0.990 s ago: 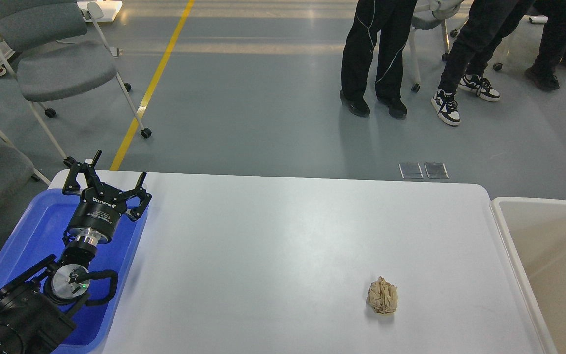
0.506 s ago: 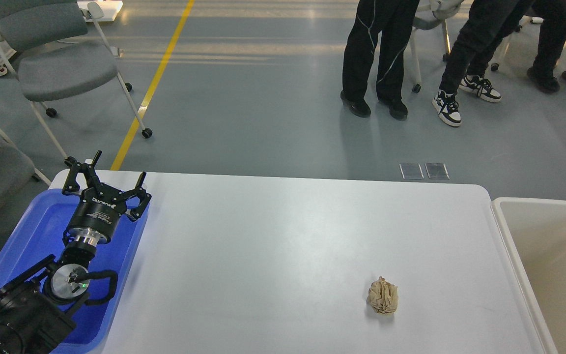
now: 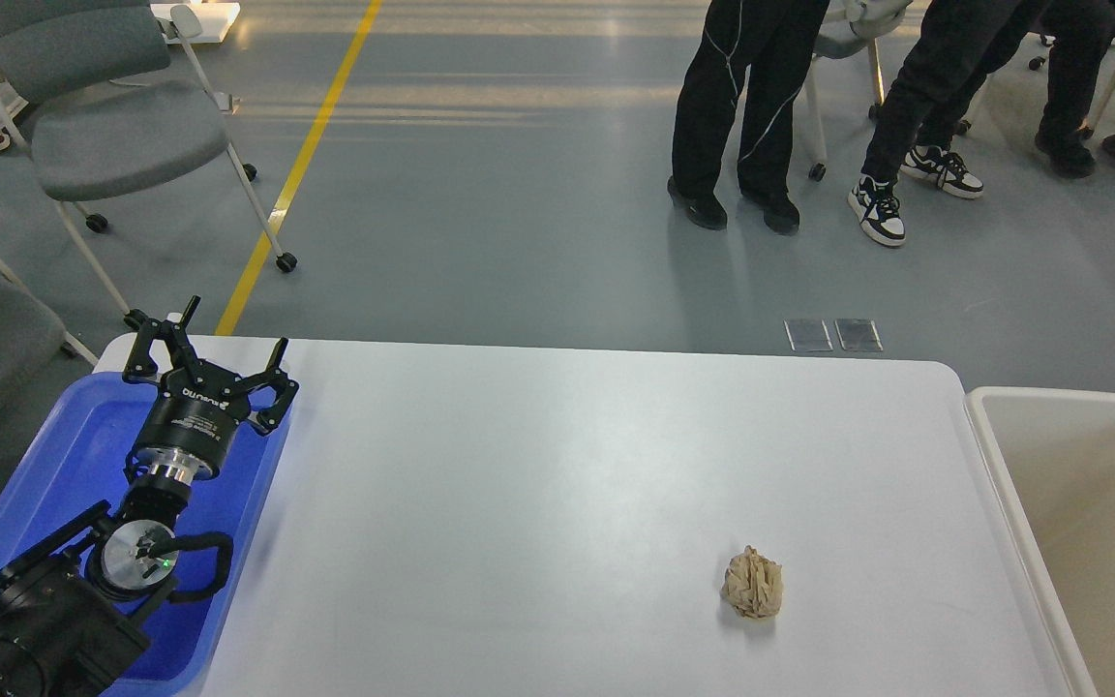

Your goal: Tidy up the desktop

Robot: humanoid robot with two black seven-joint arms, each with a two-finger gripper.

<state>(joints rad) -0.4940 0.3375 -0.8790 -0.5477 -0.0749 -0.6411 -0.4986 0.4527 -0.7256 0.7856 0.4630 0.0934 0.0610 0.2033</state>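
Note:
The white desktop point(image 3: 557, 465) fills the middle of the head view. A crumpled beige paper ball point(image 3: 752, 582) lies on it at the front right. My left gripper point(image 3: 233, 332) is open and empty, held above the far end of the blue tray point(image 3: 83, 445) at the desktop's left edge, far from the paper ball. My right gripper is out of view.
A beige-white bin point(image 3: 1090, 523) stands against the desktop's right edge. Grey chairs point(image 3: 122, 136) stand on the floor at the back left. People's legs point(image 3: 741, 106) stand beyond the table at the back right.
The left arm and the paper ball have not moved. The people at the back right have shifted their feet slightly.

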